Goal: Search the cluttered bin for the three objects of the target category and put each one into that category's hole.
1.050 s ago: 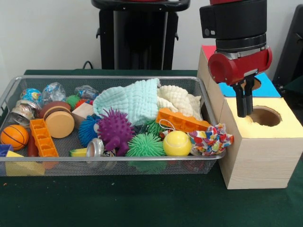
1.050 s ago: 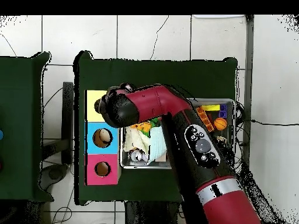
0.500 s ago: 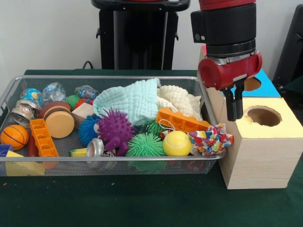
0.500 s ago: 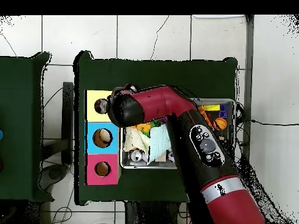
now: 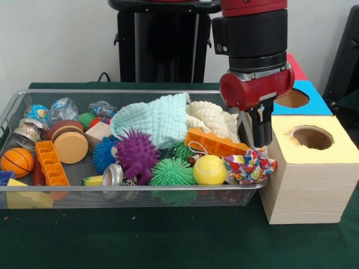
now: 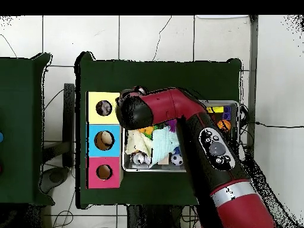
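Hanging over the bin's (image 5: pixel 11 109) end beside the yellow hole (image 5: pixel 312 137), the gripper (image 5: pixel 259 140) holds nothing, fingers narrow, seemingly positioned for another search.

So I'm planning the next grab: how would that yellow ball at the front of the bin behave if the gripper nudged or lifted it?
The yellow ball is round, so a nudge would probably roll it. It sits wedged between the green spiky ball and the colourful cloth toy, which may hold it. It probably weighs little.
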Robot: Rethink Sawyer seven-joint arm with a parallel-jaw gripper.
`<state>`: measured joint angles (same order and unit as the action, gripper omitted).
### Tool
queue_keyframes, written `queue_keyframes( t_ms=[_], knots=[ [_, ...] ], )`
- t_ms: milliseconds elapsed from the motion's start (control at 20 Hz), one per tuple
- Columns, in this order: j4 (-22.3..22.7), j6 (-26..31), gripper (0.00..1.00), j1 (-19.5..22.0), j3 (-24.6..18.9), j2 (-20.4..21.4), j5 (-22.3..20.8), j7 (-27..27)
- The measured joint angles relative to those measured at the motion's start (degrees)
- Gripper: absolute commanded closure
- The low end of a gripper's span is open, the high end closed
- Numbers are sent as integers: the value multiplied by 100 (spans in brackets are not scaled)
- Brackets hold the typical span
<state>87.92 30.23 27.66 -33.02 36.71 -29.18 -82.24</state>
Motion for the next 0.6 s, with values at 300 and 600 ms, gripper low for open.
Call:
queue_keyframes(
  t_ms=[300,600],
  knots=[
    [0,0,100,89,-23,-22,-67,0],
    [0,0,0,120,-34,-48,-94,0]
  ],
)
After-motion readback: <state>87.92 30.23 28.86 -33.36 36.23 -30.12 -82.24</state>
